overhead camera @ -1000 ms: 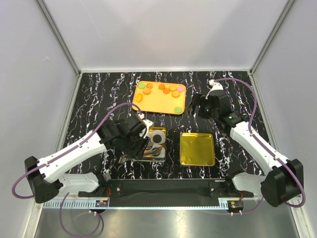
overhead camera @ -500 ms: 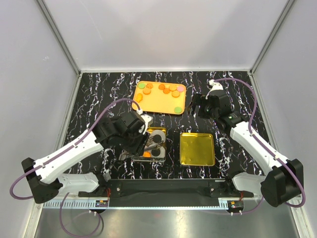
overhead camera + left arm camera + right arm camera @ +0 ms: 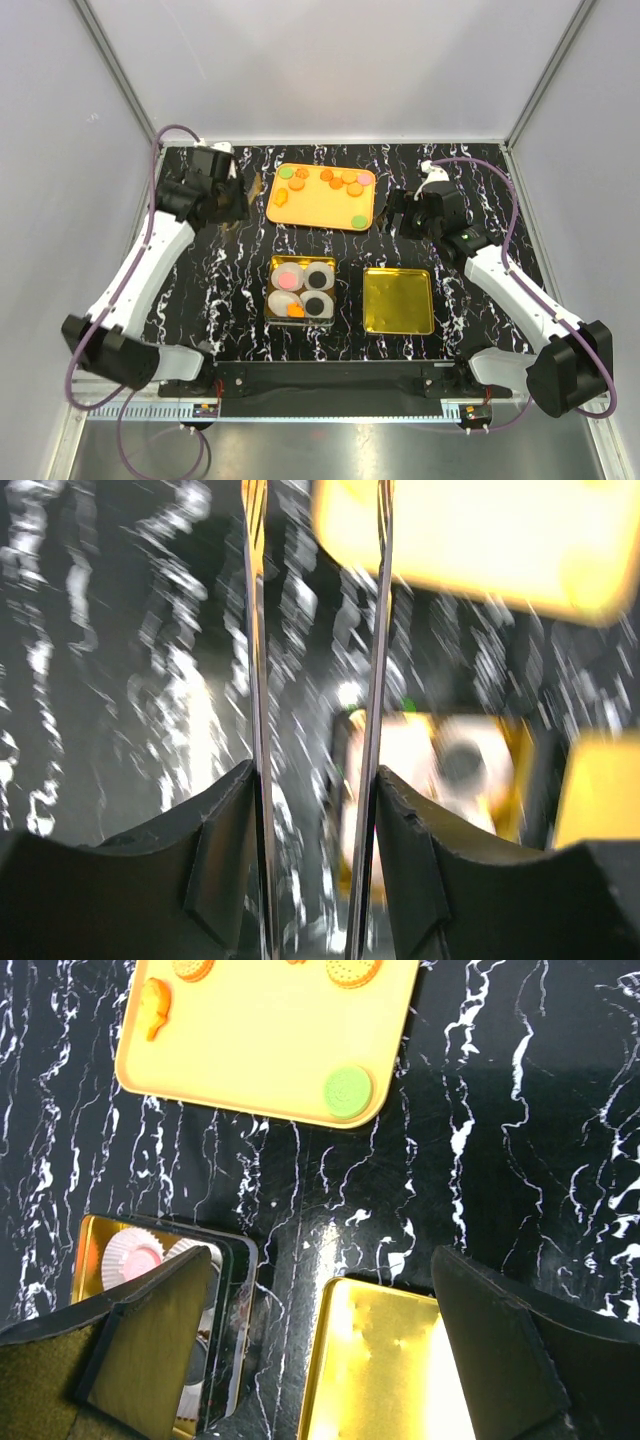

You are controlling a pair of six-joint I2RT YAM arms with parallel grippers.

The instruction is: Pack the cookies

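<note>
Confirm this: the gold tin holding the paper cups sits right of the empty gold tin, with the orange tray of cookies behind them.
One thing is wrong: the top view shows the gold tin holding the paper cups left of the empty gold tin, not right. The orange tray of cookies is behind them.

Robotics lab test cell, plain white panel walls [image 3: 330,70] held in aluminium framing [image 3: 115,75], black marble-patterned tabletop [image 3: 240,265], white left arm [image 3: 140,275] and right arm [image 3: 510,285] bolted at bottom edge, looping purple cables [image 3: 515,205], metal mounting rail [image 3: 330,378]
</note>
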